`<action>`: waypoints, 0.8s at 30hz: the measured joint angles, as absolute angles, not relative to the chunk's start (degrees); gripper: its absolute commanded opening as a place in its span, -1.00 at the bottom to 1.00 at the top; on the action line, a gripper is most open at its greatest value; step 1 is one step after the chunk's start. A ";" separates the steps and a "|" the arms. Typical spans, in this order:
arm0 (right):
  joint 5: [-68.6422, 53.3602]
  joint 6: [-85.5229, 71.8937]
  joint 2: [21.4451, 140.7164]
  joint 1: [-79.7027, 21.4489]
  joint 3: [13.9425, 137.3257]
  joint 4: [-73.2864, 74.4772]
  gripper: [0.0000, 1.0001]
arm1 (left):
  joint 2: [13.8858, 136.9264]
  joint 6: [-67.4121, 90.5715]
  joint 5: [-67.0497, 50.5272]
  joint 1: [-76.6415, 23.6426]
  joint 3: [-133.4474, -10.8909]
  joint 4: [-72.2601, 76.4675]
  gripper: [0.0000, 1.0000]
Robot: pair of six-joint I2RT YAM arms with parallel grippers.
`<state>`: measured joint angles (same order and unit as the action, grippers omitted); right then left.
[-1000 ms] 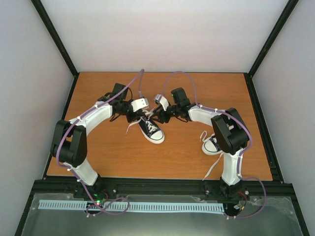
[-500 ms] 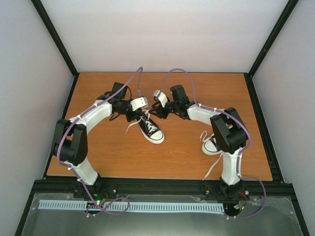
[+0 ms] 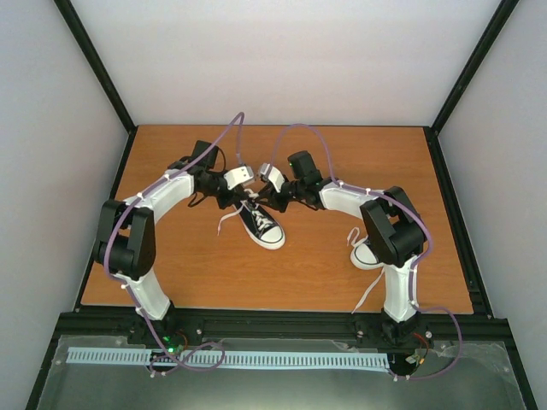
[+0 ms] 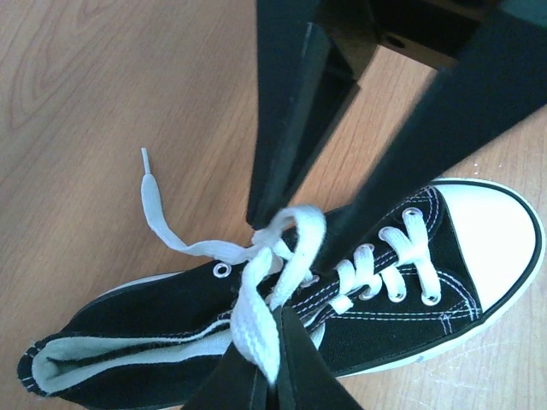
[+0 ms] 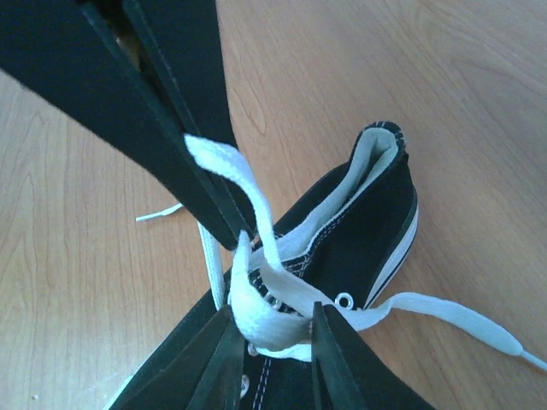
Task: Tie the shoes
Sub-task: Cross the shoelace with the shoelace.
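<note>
One of the shoes (image 3: 263,225), black with a white toe cap, lies mid-table under both grippers; it also shows in the left wrist view (image 4: 427,299) and the right wrist view (image 5: 376,222). My left gripper (image 4: 275,329) (image 3: 245,198) is shut on a loop of its white lace (image 4: 256,299), lifted above the eyelets. My right gripper (image 5: 273,309) (image 3: 259,198) faces it from the other side. Its jaws stand partly apart round a fold of the same lace (image 5: 256,192), which touches both fingers. The other shoe (image 3: 366,253) lies on the right, half hidden behind my right arm.
A loose lace end (image 4: 158,209) trails over the wood to the shoe's left. Another lace end (image 5: 461,314) runs off to the other side, by the ankle opening. The second shoe's lace (image 3: 369,295) hangs toward the near table edge (image 3: 273,309). Black frame posts stand at the table's corners.
Both wrists have drawn closer together over the shoe and shifted slightly to the left. The right jaws have narrowed round the lace. The left stays shut.
</note>
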<state>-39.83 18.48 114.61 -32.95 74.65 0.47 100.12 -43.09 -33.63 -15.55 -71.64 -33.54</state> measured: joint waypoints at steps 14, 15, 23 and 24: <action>-38.33 18.52 114.61 -33.04 74.85 1.61 -0.95 | 100.14 -47.62 -32.51 -15.44 -71.61 -34.17 0.15; -38.35 18.39 114.61 -33.04 74.85 1.61 -0.95 | 100.14 -48.01 -32.51 -15.44 -71.61 -34.15 0.15; -38.39 16.88 114.61 -33.04 75.20 1.69 -0.94 | 103.04 -50.83 -33.52 -16.10 -73.52 -35.09 -0.42; -38.39 16.75 114.61 -33.04 75.33 1.69 -0.94 | 103.50 -50.96 -33.69 -16.16 -73.60 -35.24 -0.57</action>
